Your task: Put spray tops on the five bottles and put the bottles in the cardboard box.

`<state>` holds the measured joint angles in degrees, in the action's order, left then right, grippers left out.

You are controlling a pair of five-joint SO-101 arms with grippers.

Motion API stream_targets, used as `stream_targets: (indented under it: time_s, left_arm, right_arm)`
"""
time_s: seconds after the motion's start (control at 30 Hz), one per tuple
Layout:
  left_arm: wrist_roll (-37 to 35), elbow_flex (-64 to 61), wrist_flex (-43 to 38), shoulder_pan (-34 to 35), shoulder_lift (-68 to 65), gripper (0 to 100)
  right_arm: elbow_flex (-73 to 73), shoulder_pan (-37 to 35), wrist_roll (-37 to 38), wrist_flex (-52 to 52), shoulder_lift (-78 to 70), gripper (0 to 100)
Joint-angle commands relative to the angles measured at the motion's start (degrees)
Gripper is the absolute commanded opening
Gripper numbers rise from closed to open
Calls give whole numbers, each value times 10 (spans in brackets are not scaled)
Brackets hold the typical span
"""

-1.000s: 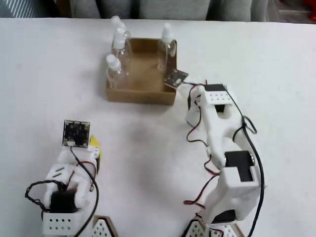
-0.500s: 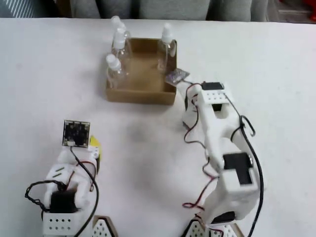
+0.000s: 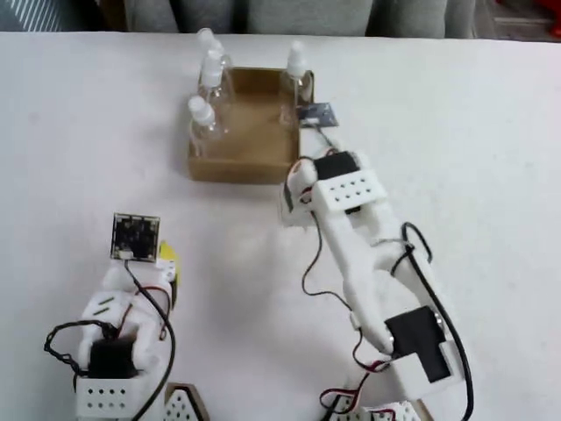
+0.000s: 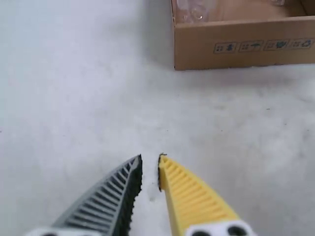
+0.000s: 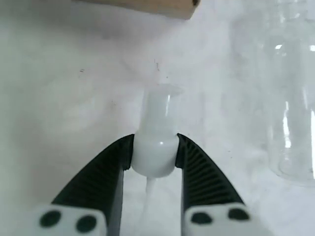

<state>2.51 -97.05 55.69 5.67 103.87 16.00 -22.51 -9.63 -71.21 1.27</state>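
- Four capped bottles (image 3: 202, 118) stand at the cardboard box (image 3: 250, 167): three along its left side and one at its far right corner. The farthest left one sits right at the back wall, and I cannot tell for certain that it is inside.
- One spray top (image 5: 156, 118) is not yet fitted. The right tool (image 5: 154, 140) is clamped on it, with both black fingers pressed against its white collar and the nozzle pointing away from the wrist.
- One clear bottle (image 5: 283, 98) lies on the table (image 3: 456, 105) just beside the held top, near a front corner of the box. Its neck is cut off by the frame, so whether it is open cannot be confirmed.
- The right arm reaches to the front right corner of the box in the high view.
- The left tool (image 4: 150, 160) hangs low over bare table, well short of the box. Its grey and yellow fingers are drawn almost together and grip nothing.
- Assessment: roughly four fifths of the work appears done.
- Outstanding, by my judgement: seat the held top on the clear bottle, then place that bottle in the box's free space.
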Motion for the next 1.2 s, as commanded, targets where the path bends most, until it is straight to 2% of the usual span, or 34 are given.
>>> stream_targets:
  time_s: [0.0, 0.1, 0.17, 0.3, 0.47, 0.57, 0.63, 0.67, 0.77, 0.93, 1.07, 1.17]
  left_arm:
    - [4, 1, -10, 6, 7, 79]
    - [4, 1, -10, 6, 7, 79]
    - [4, 1, -10, 5, 7, 79]
    - [4, 1, -10, 4, 7, 79]
    - [4, 1, 6, -8, 7, 80]
    - [1, 9, 8, -53, 7, 78]
    - [0, 26, 9, -84, 7, 78]
    - [0, 40, 9, -96, 7, 78]
    - [2, 74, 8, -134, 7, 79]
    - [4, 113, 4, -212, -28, 79]
    - [-1, 197, -10, -267, -158, 80]
    - [-47, 243, -22, -364, -282, 80]
  right_arm:
    - [-5, -24, -5, 17, -13, 83]
    - [-12, -22, -5, -7, -2, 211]
    - [-13, -22, 2, -18, 13, 250]
    - [-10, -14, 53, -39, 60, 253]
    - [4, 73, 98, -71, 129, 244]
    - [58, 145, 125, -57, 169, 143]
    - [113, 185, 124, -11, 189, 24]
    - [141, 199, 125, 16, 196, 7]
    - [200, 234, 127, 73, 211, 60]
    - [216, 295, 123, 107, 225, 14]
    - [215, 308, 123, 112, 229, 16]
    - [215, 306, 123, 114, 229, 16]
